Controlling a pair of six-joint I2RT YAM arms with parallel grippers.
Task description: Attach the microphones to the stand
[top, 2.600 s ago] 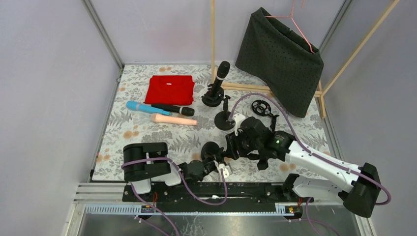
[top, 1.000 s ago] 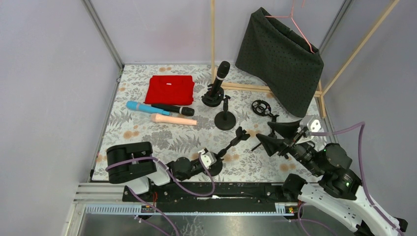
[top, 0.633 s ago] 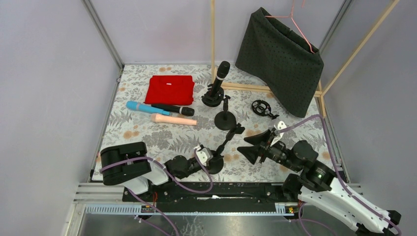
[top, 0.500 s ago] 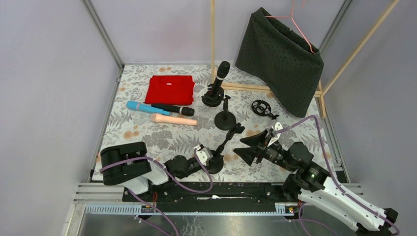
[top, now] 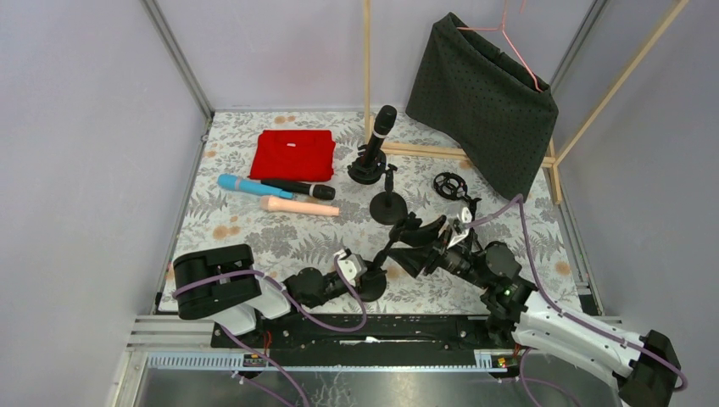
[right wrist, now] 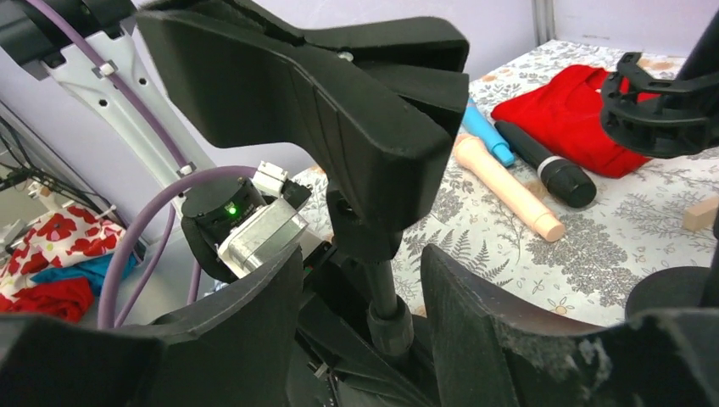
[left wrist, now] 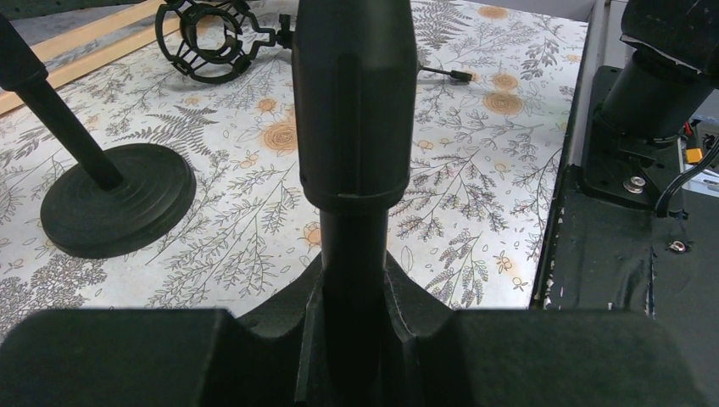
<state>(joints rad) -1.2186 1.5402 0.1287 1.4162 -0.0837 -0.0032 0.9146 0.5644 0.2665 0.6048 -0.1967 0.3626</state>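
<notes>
- Red cloth point(top: 292, 154) lies rear-left on the tabletop point(top: 254, 242).
- Just in front of it lie three mics, close together: blue mic point(top: 242, 184), black mic point(top: 298, 189), pink mic point(top: 298, 206). None is on a stand.
- Left tool point(left wrist: 352, 343) is low at the near edge, clamped on the thin pole of the held stand point(top: 392, 248). The pole fills the gap between its fingers.
- Held stand is tilted, leaning up and right toward the right arm.
- Upright mic point(top: 383, 123), black, sits in the rear stand point(top: 366, 174) at rear centre.
- Empty stand point(top: 390, 206) is upright just in front of that.
- Right tool point(right wrist: 356, 267) has its jaws apart, one on either side of the held stand's pole, just under the clip point(right wrist: 322, 93). Can't tell if they touch it.
- Shock mount point(top: 449, 185) lies on the tabletop behind the right tool.
</notes>
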